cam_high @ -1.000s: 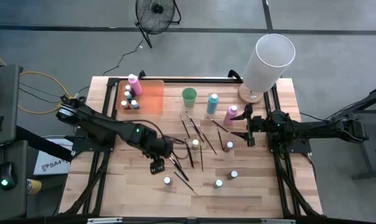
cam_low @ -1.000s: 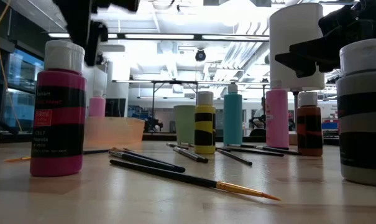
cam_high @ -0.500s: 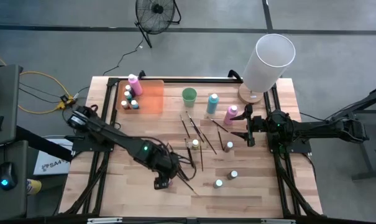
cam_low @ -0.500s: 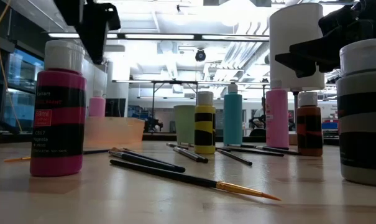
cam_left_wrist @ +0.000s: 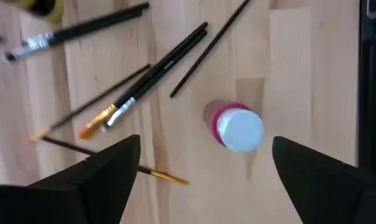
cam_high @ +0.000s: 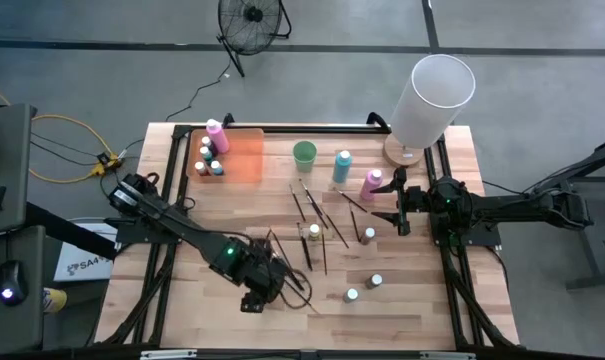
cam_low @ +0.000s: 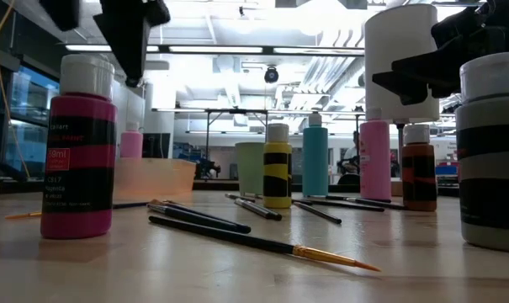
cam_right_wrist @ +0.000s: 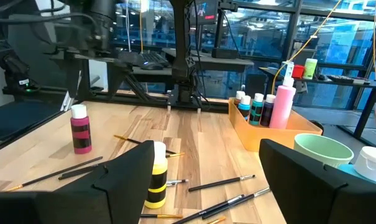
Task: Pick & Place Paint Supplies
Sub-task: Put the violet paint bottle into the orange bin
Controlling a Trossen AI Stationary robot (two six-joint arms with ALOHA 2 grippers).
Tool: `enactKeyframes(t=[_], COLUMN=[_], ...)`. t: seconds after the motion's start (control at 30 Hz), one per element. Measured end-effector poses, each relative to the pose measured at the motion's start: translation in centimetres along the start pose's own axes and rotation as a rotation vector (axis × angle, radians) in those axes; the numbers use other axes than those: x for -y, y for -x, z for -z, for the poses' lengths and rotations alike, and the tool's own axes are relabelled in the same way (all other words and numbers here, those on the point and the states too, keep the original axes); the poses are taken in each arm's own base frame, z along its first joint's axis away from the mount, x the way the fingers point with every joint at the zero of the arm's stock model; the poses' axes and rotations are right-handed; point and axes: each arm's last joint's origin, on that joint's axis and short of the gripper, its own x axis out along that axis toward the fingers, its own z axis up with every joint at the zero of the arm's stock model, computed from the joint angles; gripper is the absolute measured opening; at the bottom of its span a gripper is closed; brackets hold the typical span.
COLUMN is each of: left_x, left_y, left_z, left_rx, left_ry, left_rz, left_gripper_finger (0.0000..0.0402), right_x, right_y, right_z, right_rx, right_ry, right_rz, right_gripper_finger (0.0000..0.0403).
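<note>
Upright bottles (cam_high: 342, 166), scattered brushes (cam_high: 307, 245)

Left claw (cam_left_wrist: 200, 171) hangs spread above the magenta bottle (cam_left_wrist: 234, 126); bare bench (cam_left_wrist: 299, 74) on its outer side. Brushes (cam_left_wrist: 144, 93) lie scattered just beside it on the inner side, crowding approach there. Front edge of bench open.

Small bottle (cam_left_wrist: 235, 127) upright beside scattered brushes (cam_left_wrist: 144, 87) on table (cam_left_wrist: 299, 74)

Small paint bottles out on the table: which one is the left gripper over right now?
The magenta-labelled bottle with the white cap, standing upright near the table's front edge. It lies between the open fingers of the left gripper; the other loose small bottles stand further right.
</note>
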Motion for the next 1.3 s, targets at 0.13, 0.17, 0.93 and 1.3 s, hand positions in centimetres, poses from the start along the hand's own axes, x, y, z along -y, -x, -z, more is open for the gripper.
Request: enactKeyframes(t=[0.13,0.17,0.93,1.3], left_x=[-0.1,-0.2,0.9,1.1], left_y=[-0.5,-0.6,-3.6,-4.0], left_z=[0.4,0.5,0.0,-0.2], left_rx=[-0.018,-0.026,-0.055,-0.051], left_ry=[-0.069,-0.071,-0.145,-0.124], left_rz=[-0.010,-0.009,0.051,0.066], left_gripper_finger=[0.0353,0.0353,0.0353,0.0320], right_x=[0.0,0.0,0.0,0.0], right_y=[0.0,0.0,0.0,0.0], right_z=[0.0,0.0,0.0,0.1], right_rx=[0.000,0.001,0.000,-0.010], right_ry=[0.000,0.000,0.000,-0.002], right_rz=[0.000,-0.001,0.000,-0.001], right_gripper_finger=[0.0286,0.0286,0.0286,0.0286])
